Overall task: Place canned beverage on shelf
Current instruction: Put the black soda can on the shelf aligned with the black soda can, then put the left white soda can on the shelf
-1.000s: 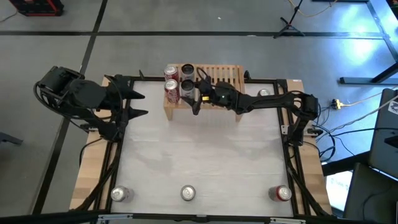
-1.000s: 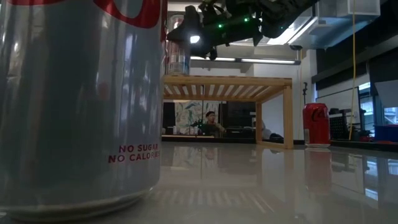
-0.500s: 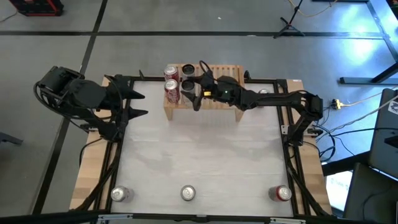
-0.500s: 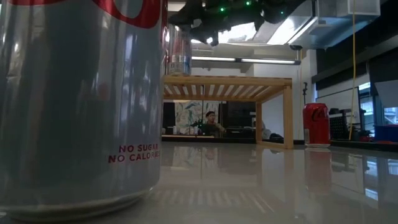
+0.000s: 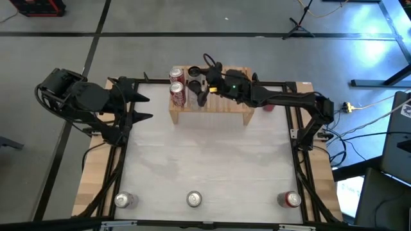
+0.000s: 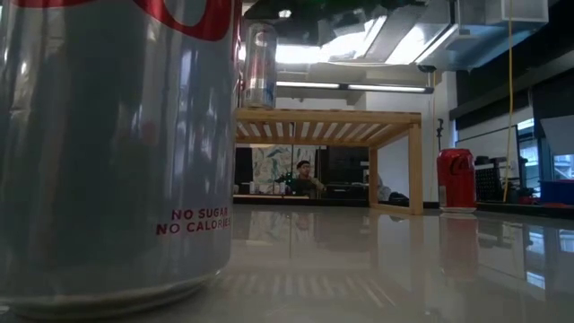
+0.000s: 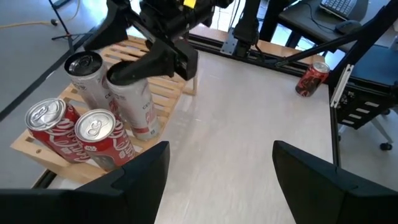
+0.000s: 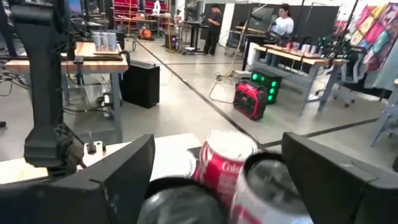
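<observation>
Four cans [image 7: 93, 102] stand on the shelf [image 5: 228, 77]; right claw [image 5: 204, 80] spread, fingers above the silver cans [image 7: 132, 99]; left claw [image 5: 142, 108] spread, near the tabletop's [image 5: 205, 160] edge

Bright overhead ceiling lights reflect off the glossy table [image 6: 377, 260]; the near silver can [image 6: 112, 152] looms soft-focused, and cans blur in the right wrist view.

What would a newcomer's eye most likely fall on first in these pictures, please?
Probably the right gripper stretched over the shelf at the table's far edge, its open fingers above four cans clustered at the shelf's left end. In the low view, a silver can right against the lens fills the left side. The left gripper waits open at the table's left edge.
</observation>
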You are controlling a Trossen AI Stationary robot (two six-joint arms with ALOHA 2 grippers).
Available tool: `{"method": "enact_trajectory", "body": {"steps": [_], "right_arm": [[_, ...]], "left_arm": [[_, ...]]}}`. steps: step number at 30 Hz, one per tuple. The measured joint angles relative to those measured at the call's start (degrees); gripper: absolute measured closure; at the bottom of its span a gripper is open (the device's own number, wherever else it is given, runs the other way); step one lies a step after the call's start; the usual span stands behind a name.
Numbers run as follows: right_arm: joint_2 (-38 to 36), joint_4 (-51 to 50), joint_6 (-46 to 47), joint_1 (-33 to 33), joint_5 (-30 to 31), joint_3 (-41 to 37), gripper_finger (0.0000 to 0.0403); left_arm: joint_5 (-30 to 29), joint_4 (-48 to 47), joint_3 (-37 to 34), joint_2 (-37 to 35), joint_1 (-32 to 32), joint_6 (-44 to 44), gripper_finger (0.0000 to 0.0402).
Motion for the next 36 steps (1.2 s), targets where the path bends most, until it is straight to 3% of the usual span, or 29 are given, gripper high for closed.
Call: {"method": "enact_trajectory", "body": {"steps": [14, 22, 30, 36], "right_arm": [[-0.28, -10.25, -5.42, 0.0, 0.48, 10.56, 0.0063], [-0.92, -29.04, -7.94, 0.0, -0.77, 21.71, 0.0063], [-7.5, -45.11, -7.0, 0.02, -6.6, 23.2, 0.0063], [-14.62, -54.4, -4.37, 0.07, -11.99, 17.88, 0.0063]], "left_arm": [[-0.69, 0.13, 0.0, 0.0, 0.0, 1.55, 0.0129], [-4.65, 0.22, -1.17, 0.31, 0.02, 2.96, 0.0129], [-3.84, 0.46, -10.57, 0.22, -2.26, -6.2, 0.0129], [-0.43, 5.91, -21.89, 0.74, -5.36, -17.08, 0.0129]]}}
